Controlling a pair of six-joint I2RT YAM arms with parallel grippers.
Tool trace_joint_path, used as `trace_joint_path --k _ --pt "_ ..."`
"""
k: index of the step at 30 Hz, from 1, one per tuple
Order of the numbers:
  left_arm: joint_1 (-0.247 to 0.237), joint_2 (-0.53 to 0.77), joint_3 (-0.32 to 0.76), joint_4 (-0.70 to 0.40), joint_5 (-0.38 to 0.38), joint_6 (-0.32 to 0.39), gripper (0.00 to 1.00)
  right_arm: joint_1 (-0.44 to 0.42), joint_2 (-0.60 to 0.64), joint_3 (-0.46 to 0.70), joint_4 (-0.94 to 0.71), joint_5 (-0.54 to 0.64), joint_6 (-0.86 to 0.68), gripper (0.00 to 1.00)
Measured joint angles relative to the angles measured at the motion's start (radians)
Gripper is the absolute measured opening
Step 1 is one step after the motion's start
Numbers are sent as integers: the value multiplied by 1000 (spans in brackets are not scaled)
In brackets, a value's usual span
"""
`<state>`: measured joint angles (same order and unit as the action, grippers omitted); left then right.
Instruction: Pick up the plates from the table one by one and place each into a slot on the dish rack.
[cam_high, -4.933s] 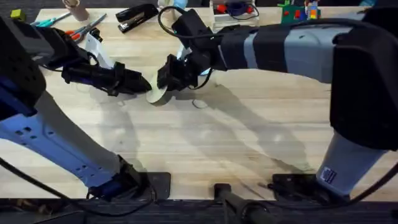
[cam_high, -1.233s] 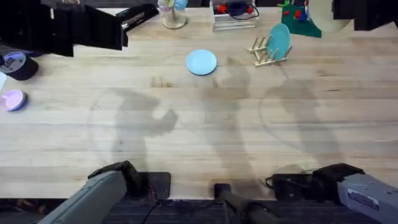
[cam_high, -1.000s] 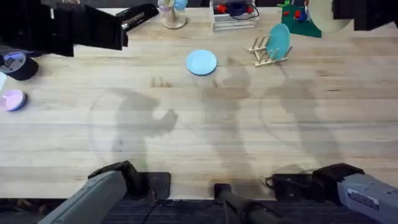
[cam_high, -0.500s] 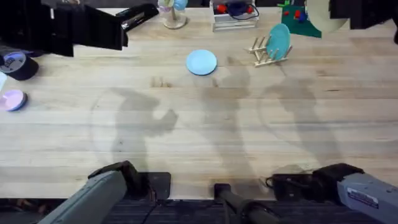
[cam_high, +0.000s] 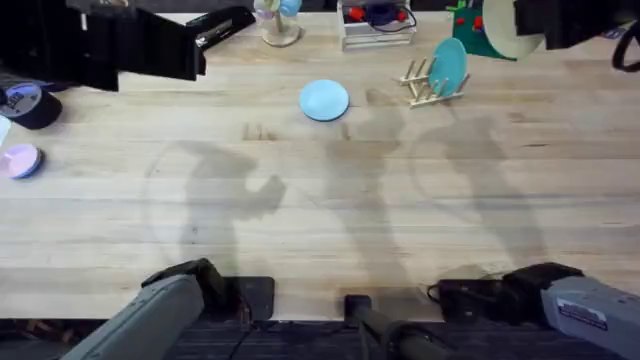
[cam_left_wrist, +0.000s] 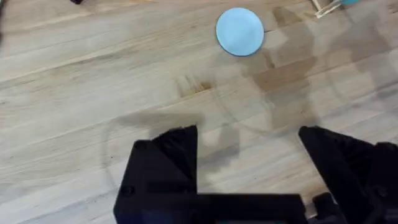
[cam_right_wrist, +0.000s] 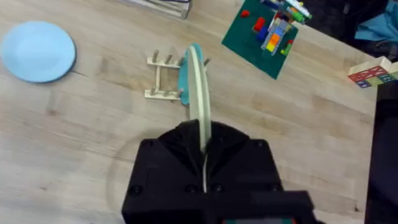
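Now, right fingers (cam_right_wrist: 204, 163): pressed on the edge of the cream plate (cam_right_wrist: 200, 102), held upright above the dish rack (cam_right_wrist: 163, 78).
Dish rack: near the bench's (cam_high: 400, 200) far right, a teal plate (cam_high: 449, 66) standing in a slot.
Blue plate (cam_high: 324, 100): flat on the bench, left of the rack.
Left fingers (cam_left_wrist: 249, 180): spread apart, gripping nothing, high over bare wood.
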<state>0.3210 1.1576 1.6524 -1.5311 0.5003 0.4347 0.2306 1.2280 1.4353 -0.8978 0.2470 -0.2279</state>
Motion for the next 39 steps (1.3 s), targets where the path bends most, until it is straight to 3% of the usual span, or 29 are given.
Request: trace_joint_path --k 39 --pt "0 0 0 0 0 0 995 0 180 0 87 0 73 29"
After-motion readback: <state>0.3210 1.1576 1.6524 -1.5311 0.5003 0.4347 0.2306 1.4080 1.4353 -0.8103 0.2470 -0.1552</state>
